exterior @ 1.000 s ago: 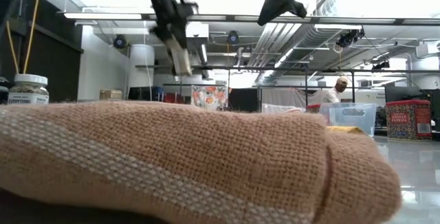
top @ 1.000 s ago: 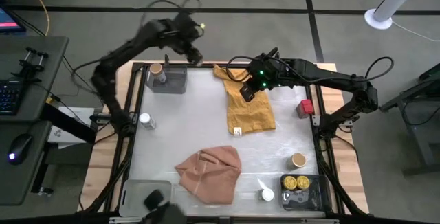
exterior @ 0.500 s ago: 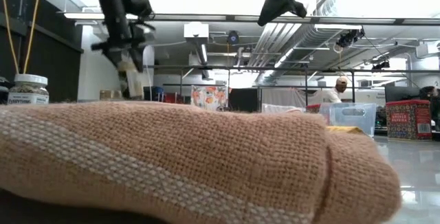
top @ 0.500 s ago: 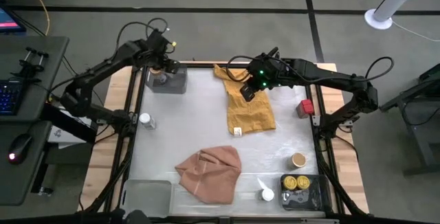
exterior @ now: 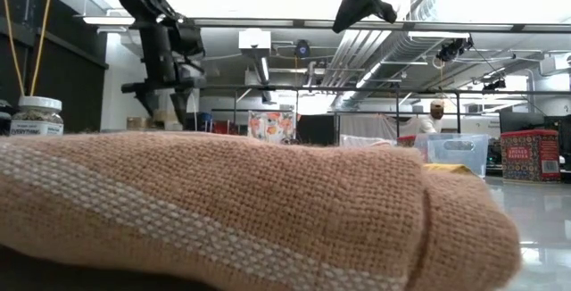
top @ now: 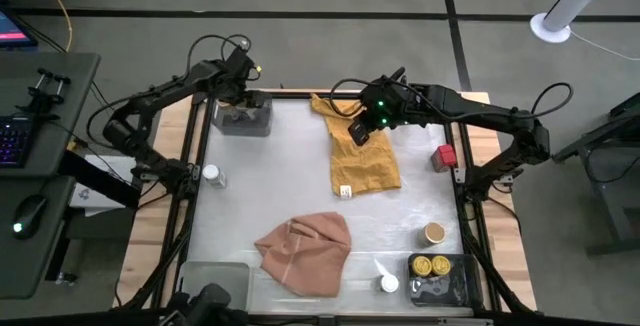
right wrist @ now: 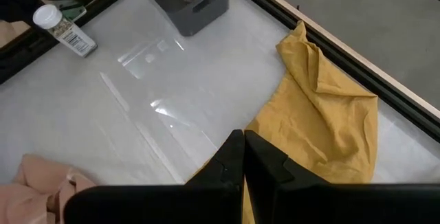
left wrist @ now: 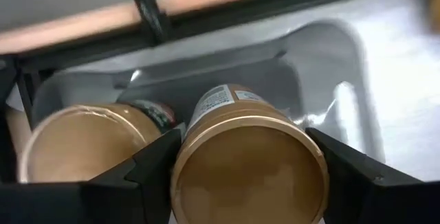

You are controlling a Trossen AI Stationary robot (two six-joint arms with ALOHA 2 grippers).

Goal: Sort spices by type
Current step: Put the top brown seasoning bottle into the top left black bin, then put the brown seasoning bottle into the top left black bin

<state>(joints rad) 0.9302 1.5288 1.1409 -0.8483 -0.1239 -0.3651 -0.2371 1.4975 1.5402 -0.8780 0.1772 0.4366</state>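
My left gripper (top: 240,106) reaches down into the grey tray (top: 263,124) at the table's far left corner, shut on a tan-lidded jar (left wrist: 247,169). A second tan-lidded jar (left wrist: 82,148) stands right beside it in the tray. My right gripper (top: 358,132) hangs shut, high above the mustard cloth (top: 365,161), touching nothing. Loose on the table stand a white-lidded jar (top: 211,175), a red tin (top: 444,155), a third tan-lidded jar (top: 433,232) and another white-lidded jar (top: 389,283). Two yellow-lidded jars (top: 431,265) sit in the black tray. My left gripper pinches the tan-lidded jar between its two fingers (left wrist: 155,165), one on each side of the jar at the lid's rim (left wrist: 180,176). The fingers come from above, pointing down. The jar stands upright inside the grey tray; whether its base rests on the tray floor is hidden.
A pink cloth (top: 305,251) lies bunched toward the near edge and fills the low view. A clear tray (top: 212,281) sits at the near left corner. The table's raised black frame (top: 470,166) borders the white surface. Open surface lies in the middle and left.
My left gripper has travelled toward the table's left edge and down, carrying the tan-lidded jar from above the far edge into the grey tray beside the other jar. The right arm has stayed still.
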